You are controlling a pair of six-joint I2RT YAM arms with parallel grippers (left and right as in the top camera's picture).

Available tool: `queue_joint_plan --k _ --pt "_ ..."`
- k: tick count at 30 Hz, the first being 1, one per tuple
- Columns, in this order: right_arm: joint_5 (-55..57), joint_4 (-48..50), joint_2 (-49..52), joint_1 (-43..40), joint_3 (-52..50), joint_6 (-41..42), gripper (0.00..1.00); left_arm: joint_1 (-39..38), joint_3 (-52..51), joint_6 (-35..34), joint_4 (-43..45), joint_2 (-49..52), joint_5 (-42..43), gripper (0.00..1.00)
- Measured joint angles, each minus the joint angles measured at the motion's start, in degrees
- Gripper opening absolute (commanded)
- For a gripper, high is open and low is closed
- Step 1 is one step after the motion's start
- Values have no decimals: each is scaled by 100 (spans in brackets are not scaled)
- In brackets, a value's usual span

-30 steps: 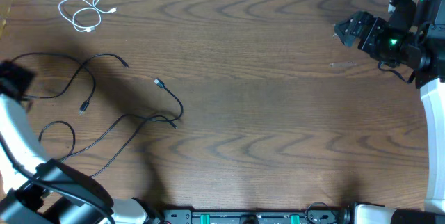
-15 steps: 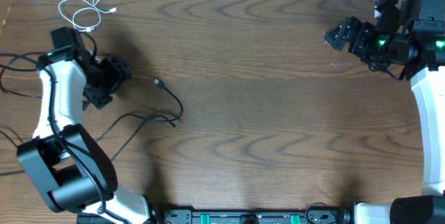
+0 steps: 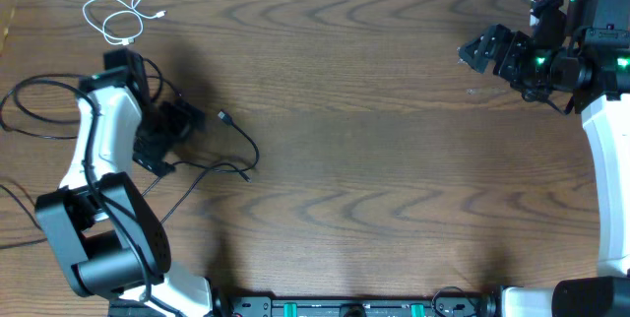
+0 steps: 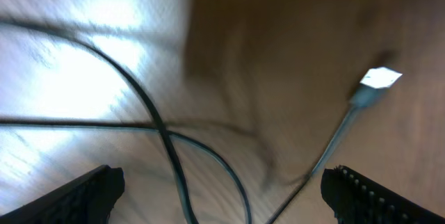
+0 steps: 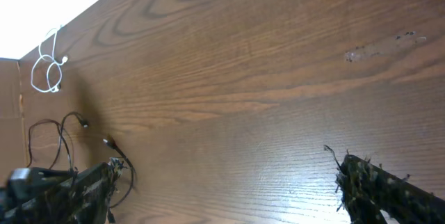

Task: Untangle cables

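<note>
Several black cables (image 3: 212,167) lie tangled on the left of the wooden table. One small plug (image 3: 222,116) points up and to the left. In the left wrist view, two black cable strands (image 4: 167,147) cross on the wood and a bright plug (image 4: 379,78) lies at the right. My left gripper (image 3: 175,140) hovers over this tangle. It (image 4: 222,206) is open, its fingers wide apart on either side of the strands and gripping nothing. A short white cable (image 3: 123,17) lies coiled at the far left back. My right gripper (image 3: 479,49) is open and empty at the far right.
Another black cable loop (image 3: 30,100) runs out past the table's left edge, behind my left arm (image 3: 94,150). The right wrist view shows bare wood (image 5: 278,113) between its fingers, with the white cable (image 5: 47,67) and the black cables (image 5: 69,123) far off.
My left arm has swung in from the left edge to over the black cables, and its fingers have spread wider. The right arm moved slightly left, then stayed still.
</note>
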Motion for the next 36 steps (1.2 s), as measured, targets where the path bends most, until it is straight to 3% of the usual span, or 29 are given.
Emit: queue_joint_plan --k 5,12,16,18,19,21,36 --pt "0 -20 -2 0 0 0 99 -74 -654 -433 219 4 0 94" --pt "0 -22 0 0 0 0 99 -85 -796 -608 184 7 0 83" --pt "0 -22 0 0 0 0 99 -118 -824 -625 223 7 0 58" --pt "0 -26 0 0 0 0 99 -129 -911 -627 297 7 0 53" --pt "0 -28 0 0 0 0 99 -133 -977 -664 341 7 -2 43" --pt "0 -33 0 0 0 0 99 -151 -1091 -688 363 7 9 36" --pt "0 -70 -2 0 0 0 99 -160 -1355 -684 -181 7 22 27"
